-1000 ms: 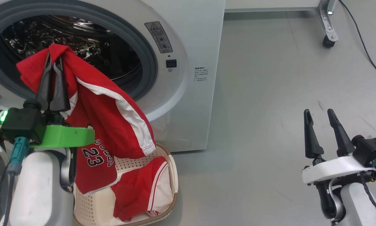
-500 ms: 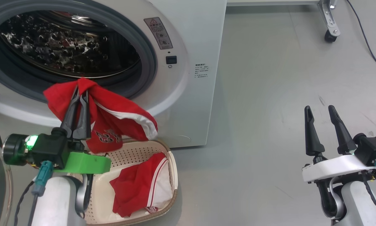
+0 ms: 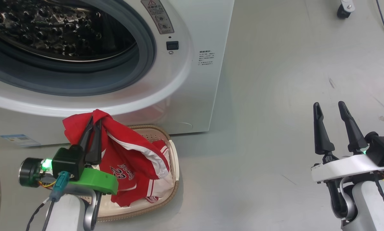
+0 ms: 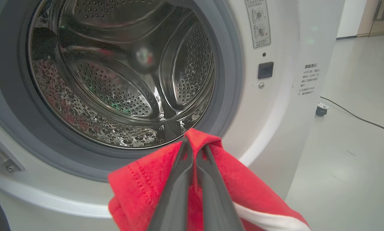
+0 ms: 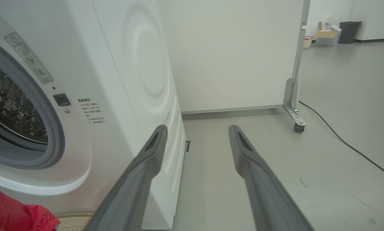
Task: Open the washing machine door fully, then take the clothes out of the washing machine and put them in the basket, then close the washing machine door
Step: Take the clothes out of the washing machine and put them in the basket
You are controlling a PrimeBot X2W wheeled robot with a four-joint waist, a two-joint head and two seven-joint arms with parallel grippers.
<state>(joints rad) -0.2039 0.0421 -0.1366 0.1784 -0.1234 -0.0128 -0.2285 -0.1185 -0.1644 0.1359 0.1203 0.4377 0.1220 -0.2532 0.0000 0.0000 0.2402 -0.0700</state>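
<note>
Clothes point(image 3: 137, 150) draped into basket point(image 3: 176, 170)

Bare floor point(image 3: 275, 96) is left right of the washing machine point(image 3: 192, 96). Its foot is blocked by the basket point(image 3: 175, 166), filled with clothes point(image 3: 131, 160).

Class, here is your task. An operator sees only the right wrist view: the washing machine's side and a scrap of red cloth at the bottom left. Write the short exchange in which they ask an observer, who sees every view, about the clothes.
Operator: What is that red scrap at my lower left?
Observer: A red garment, pinched in a fold by the shut fingers of the left gripper.
Operator: Where does it hang?
Observer: Over the basket, with its lower part lying inside.
Operator: What does the drum look like?
Observer: In the left wrist view, the drum shows bare perforated steel across its back and bottom.
</note>
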